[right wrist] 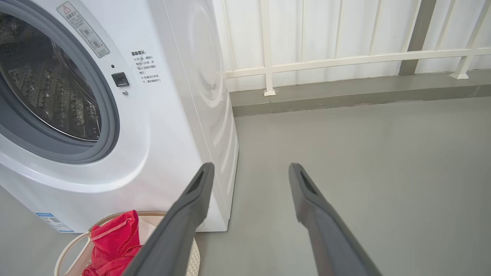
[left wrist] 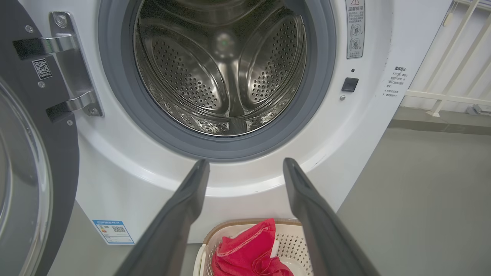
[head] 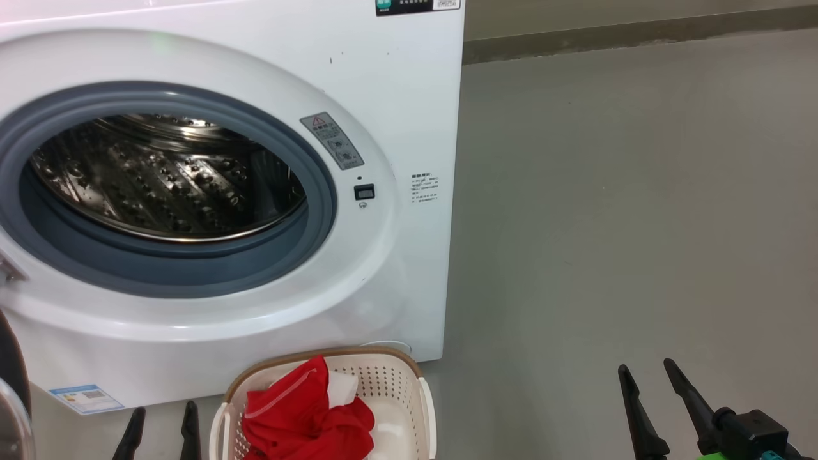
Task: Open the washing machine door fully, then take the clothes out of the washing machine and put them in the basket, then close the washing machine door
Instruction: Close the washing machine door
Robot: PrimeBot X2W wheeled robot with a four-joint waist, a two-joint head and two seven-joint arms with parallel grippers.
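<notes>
done: washing machine door open at left, red garment in near basket | pending: shut door | left gripper, right gripper: jaws apart, empty

count — washing machine 1 | door 1 | basket 1 | red garment 1

You had the washing machine on the floor to the left, a railing along the floor's far edge behind it. The washing machine door hung out from its left side. The basket sat before the machine's front right corner, the clothes in it, your left gripper just left of it, your right gripper well to its right.
</notes>
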